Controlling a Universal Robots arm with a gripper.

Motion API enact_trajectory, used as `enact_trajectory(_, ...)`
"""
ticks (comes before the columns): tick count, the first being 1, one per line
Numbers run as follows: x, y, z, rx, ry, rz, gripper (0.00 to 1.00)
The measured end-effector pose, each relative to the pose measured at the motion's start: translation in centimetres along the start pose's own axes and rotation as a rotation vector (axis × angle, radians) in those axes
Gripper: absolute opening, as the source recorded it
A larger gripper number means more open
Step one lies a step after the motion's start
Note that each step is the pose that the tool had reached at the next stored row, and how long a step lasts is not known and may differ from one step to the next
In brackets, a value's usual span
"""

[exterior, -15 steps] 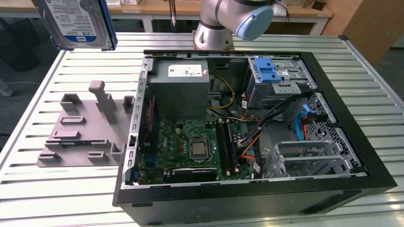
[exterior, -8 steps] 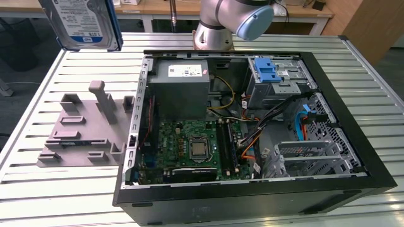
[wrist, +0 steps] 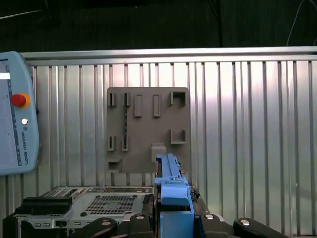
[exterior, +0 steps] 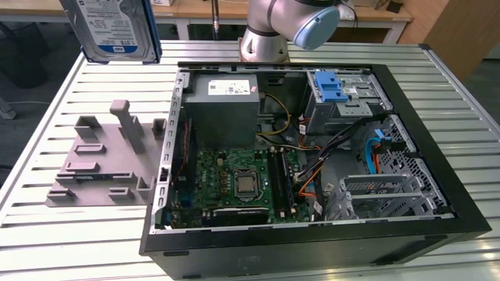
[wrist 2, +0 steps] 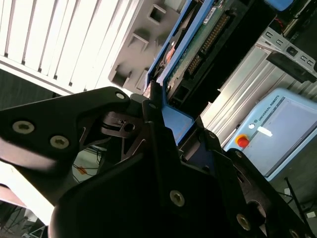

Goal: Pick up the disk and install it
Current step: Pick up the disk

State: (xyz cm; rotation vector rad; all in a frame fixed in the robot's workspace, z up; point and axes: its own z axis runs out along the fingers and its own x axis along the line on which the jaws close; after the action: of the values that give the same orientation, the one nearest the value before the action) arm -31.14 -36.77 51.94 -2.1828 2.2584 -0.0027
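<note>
The disk [exterior: 109, 28] hangs in the air above the table's far corner on the exterior view's left, upright, with its blue-and-white label facing the camera and a blue carrier around its edge. In the second wrist view the disk [wrist 2: 198, 47] shows its green circuit-board side, and my gripper [wrist 2: 159, 111] is shut on the blue carrier at its near end. The first wrist view shows the disk [wrist: 170, 181] edge-on as a blue strip rising from between the black fingers [wrist: 141, 220]. The disk is well clear of the computer case [exterior: 168, 175].
The open case holds a grey power-supply box [exterior: 226, 108], a motherboard [exterior: 238, 184] and a drive cage with a blue latch [exterior: 331, 88]. A grey fixture plate [exterior: 102, 158] lies on the slatted table on the exterior view's left. A teach pendant [wrist: 15, 114] rests nearby.
</note>
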Motion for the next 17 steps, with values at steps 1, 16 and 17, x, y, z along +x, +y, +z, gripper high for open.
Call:
enact_trajectory(1,0.01,-0.19,0.0,0.0001,0.0,0.0,0.36)
enact_trajectory(16,1.58,-1.73,0.01,0.0001,0.0,0.002,0.36)
enact_trajectory(17,1.72,-1.78,0.01,0.0001,-0.0001,0.002,0.36)
